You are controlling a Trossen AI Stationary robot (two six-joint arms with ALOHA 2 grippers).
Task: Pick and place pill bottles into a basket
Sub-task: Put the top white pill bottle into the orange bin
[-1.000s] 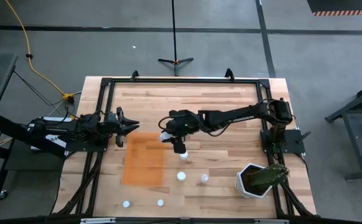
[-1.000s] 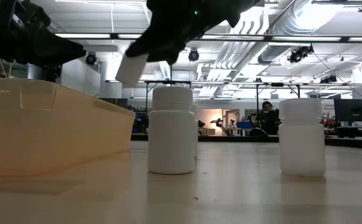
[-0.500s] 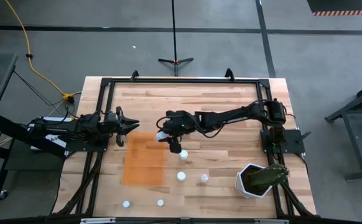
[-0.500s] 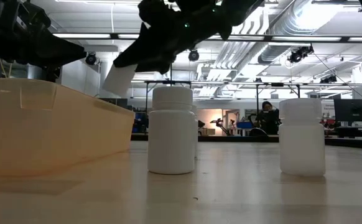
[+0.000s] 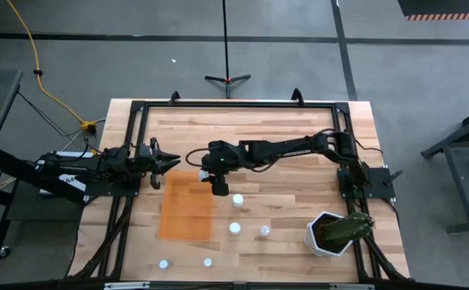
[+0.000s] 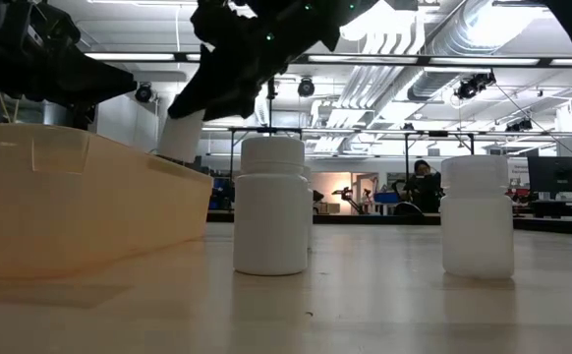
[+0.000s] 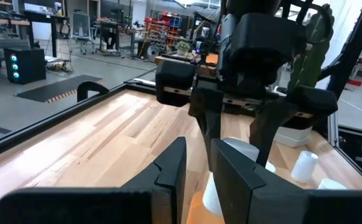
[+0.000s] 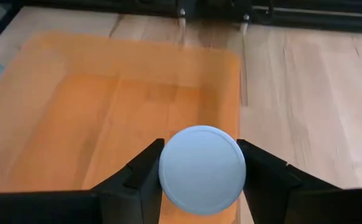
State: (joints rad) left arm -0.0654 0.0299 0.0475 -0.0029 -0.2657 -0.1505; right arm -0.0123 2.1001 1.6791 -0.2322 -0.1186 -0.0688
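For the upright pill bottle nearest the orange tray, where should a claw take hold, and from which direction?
Grip the pill bottle across its round body just under the cap, coming straight down from above. It stands upright and apart from the other bottles, so the sides are free. The right claw, at the basket edge, already holds the carried bottle.

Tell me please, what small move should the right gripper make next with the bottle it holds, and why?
Probably carry it a little farther over the orange tray before opening. The right gripper is shut on a pill bottle held in the air at the tray's edge nearest the right arm, so releasing now might drop it on the rim. The left gripper waits beside the tray.
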